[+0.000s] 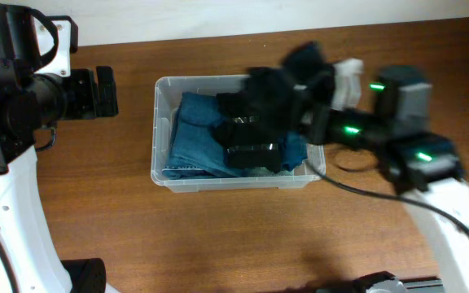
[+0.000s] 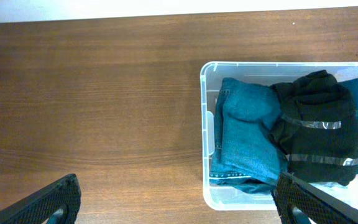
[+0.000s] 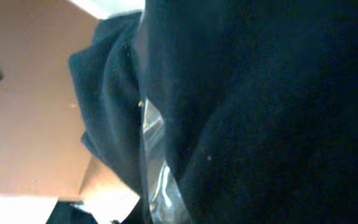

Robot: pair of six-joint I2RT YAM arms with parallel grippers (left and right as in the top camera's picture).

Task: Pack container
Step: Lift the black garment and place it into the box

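The container is a clear plastic bin in the middle of the brown table. Folded blue jeans lie in its left half. A black garment with silver reflective stripes hangs over its right half. My right gripper is above the bin's right end, blurred, and seems shut on the black garment, whose cloth fills the right wrist view and hides the fingers. My left gripper is open and empty over bare table left of the bin; the jeans and garment show there.
A black cable hangs from the right arm just right of the bin. The left arm's body stands at the far left. A pale wall runs along the table's back edge.
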